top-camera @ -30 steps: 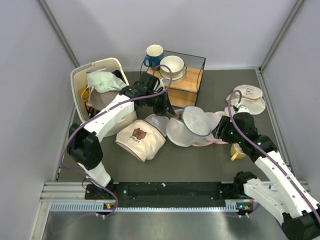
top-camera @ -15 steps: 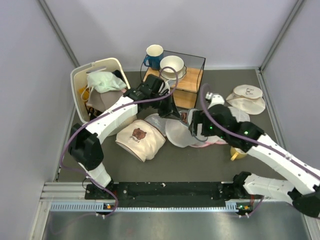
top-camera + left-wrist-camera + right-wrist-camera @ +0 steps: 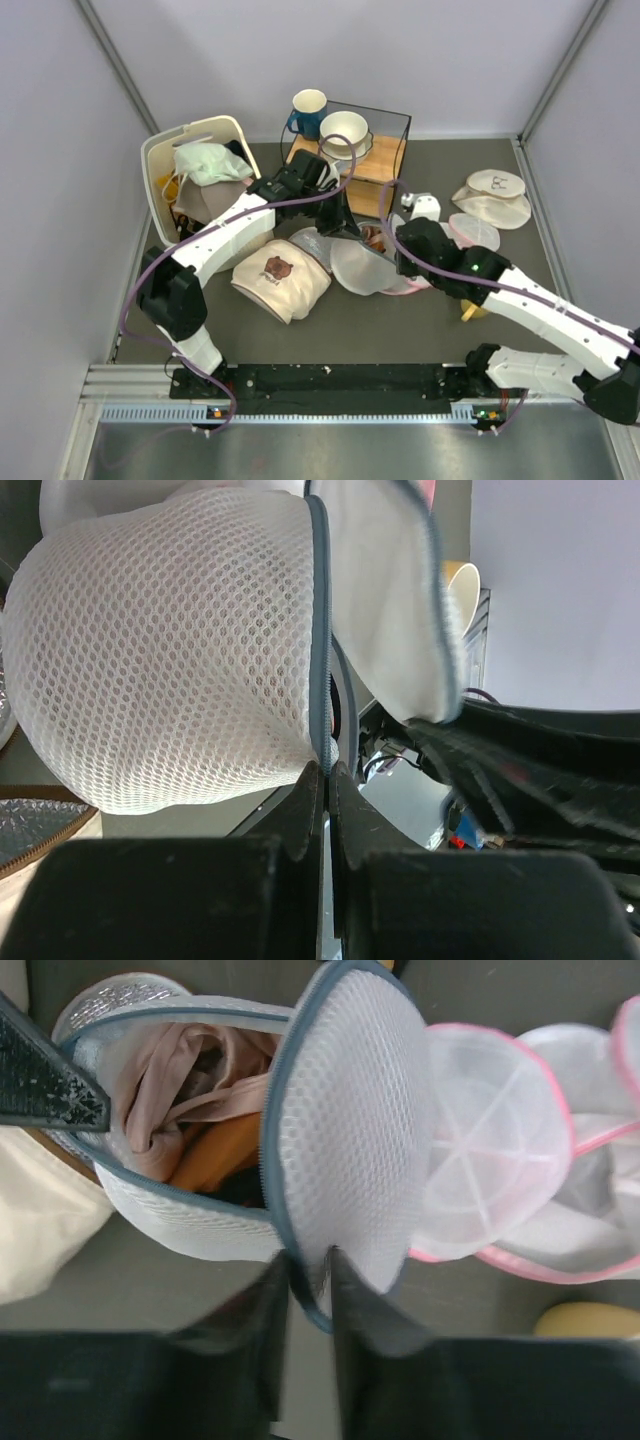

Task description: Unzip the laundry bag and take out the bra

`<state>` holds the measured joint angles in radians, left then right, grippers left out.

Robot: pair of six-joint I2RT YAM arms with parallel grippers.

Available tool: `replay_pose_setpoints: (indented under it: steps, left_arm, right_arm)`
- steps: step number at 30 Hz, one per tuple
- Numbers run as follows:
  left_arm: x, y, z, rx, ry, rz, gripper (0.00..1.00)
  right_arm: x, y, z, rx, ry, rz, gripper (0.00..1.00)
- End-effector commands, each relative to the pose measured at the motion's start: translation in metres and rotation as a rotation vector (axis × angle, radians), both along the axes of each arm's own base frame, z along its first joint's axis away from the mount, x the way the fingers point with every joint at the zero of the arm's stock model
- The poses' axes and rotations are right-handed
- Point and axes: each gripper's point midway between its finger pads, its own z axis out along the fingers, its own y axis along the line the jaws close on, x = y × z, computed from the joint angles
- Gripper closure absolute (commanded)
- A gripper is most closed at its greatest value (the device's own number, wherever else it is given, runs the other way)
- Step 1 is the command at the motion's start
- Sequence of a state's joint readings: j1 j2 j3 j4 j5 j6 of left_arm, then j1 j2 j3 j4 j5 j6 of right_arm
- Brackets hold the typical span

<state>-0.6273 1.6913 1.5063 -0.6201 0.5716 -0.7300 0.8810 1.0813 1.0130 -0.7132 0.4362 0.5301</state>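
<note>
Dark desk [image 3: 400, 325] is carrying the laundry bag [image 3: 352, 268] at mid-frame in the top view. Left claw [image 3: 325, 772] is clenching its grey zip rim. Right claw [image 3: 311, 1265] is nipping the raised mesh lid's edge, jaws barely parted. Inside the gaping bag, the bra [image 3: 160, 1090] is lying bunched.

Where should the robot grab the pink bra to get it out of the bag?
I'd pinch the crumpled pink fold of the bra that bulges at the open mouth of the laundry bag. Come in through that opening, from the side where the lid is folded back; mesh walls block every other way. Stay on the pink, clear of the orange garment next to it.
</note>
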Motion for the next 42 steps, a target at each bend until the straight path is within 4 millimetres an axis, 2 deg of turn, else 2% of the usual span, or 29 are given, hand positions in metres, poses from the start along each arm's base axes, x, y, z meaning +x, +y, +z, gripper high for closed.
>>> replay_pose_setpoints:
  steps: [1, 2, 5, 9, 10, 12, 13, 14, 15, 16, 18, 19, 20, 21, 23, 25, 27, 28, 31, 34, 36, 39, 42]
  left_arm:
    - [0.0, -0.002, 0.02, -0.056, -0.068, -0.023, 1.0]
    - [-0.001, -0.002, 0.02, -0.058, -0.068, -0.026, 1.0]
    - [-0.002, -0.001, 0.021, -0.053, -0.083, -0.041, 1.0]
    - [-0.007, 0.012, 0.008, 0.018, -0.096, -0.05, 1.0]
    - [-0.007, 0.016, 0.002, 0.043, -0.094, -0.042, 1.0]
    - [-0.009, 0.02, 0.001, 0.057, -0.113, -0.052, 0.98]
    - [-0.009, 0.023, 0.001, 0.069, -0.123, -0.049, 0.9]
    - [-0.012, 0.028, 0.0, 0.091, -0.124, -0.06, 0.74]
    - [-0.014, 0.03, 0.008, 0.095, -0.147, -0.062, 0.46]
    - [-0.012, 0.035, 0.008, 0.127, -0.166, -0.047, 0.33]
    - [-0.015, 0.046, 0.022, 0.154, -0.209, -0.028, 0.21]
    - [-0.011, 0.052, 0.026, 0.181, -0.236, 0.002, 0.2]
    - [-0.011, 0.056, 0.044, 0.171, -0.276, 0.019, 0.2]
    - [-0.014, 0.059, 0.049, 0.184, -0.281, 0.027, 0.21]
    - [-0.011, 0.059, 0.066, 0.196, -0.339, 0.064, 0.23]
    - [-0.02, 0.046, 0.068, 0.207, -0.361, 0.045, 0.27]
    - [-0.017, 0.032, 0.056, 0.247, -0.359, 0.036, 0.32]
    - [-0.016, 0.028, 0.049, 0.267, -0.349, 0.031, 0.4]
    - [-0.004, 0.02, 0.021, 0.38, -0.366, 0.054, 0.44]
    - [0.005, 0.019, -0.004, 0.485, -0.383, 0.075, 0.43]
    - [0.008, 0.019, -0.017, 0.53, -0.372, 0.076, 0.37]
    - [0.004, 0.015, -0.031, 0.579, -0.378, 0.047, 0.33]
    - [-0.001, 0.011, -0.047, 0.603, -0.355, 0.001, 0.33]
  right_arm:
    - [0.008, -0.028, 0.03, 0.037, -0.128, -0.097, 0.96]
    - [0.011, -0.037, 0.029, 0.035, -0.125, -0.129, 1.0]
    - [0.014, -0.058, 0.024, 0.028, -0.115, -0.187, 1.0]
    - [0.013, -0.075, 0.039, 0.086, -0.154, -0.232, 1.0]
    - [0.011, -0.078, 0.049, 0.115, -0.179, -0.237, 1.0]
    - [0.007, -0.079, 0.055, 0.159, -0.188, -0.242, 1.0]
    - [0.004, -0.078, 0.058, 0.186, -0.192, -0.238, 1.0]
    - [0.002, -0.076, 0.058, 0.215, -0.183, -0.244, 1.0]
    - [0.0, -0.071, 0.056, 0.238, -0.167, -0.235, 1.0]
    - [-0.002, -0.07, 0.05, 0.249, -0.152, -0.235, 1.0]
    - [-0.005, -0.065, 0.042, 0.282, -0.119, -0.235, 1.0]
    - [-0.006, -0.064, 0.036, 0.292, -0.103, -0.245, 1.0]
    - [-0.007, -0.063, 0.033, 0.298, -0.097, -0.246, 1.0]
    - [-0.008, -0.062, 0.03, 0.306, -0.094, -0.242, 1.0]
    - [-0.008, -0.062, 0.031, 0.326, -0.1, -0.252, 1.0]
    - [-0.007, -0.061, 0.033, 0.34, -0.111, -0.25, 1.0]
    - [-0.007, -0.061, 0.034, 0.348, -0.115, -0.251, 1.0]
    - [-0.008, -0.061, 0.034, 0.347, -0.116, -0.248, 1.0]
    - [-0.009, -0.062, 0.032, 0.349, -0.114, -0.25, 1.0]
    - [-0.01, -0.063, 0.032, 0.354, -0.118, -0.246, 1.0]
    - [-0.011, -0.063, 0.03, 0.355, -0.115, -0.244, 1.0]
    - [-0.012, -0.061, 0.026, 0.36, -0.102, -0.243, 1.0]
    - [-0.013, -0.06, 0.023, 0.356, -0.092, -0.243, 1.0]
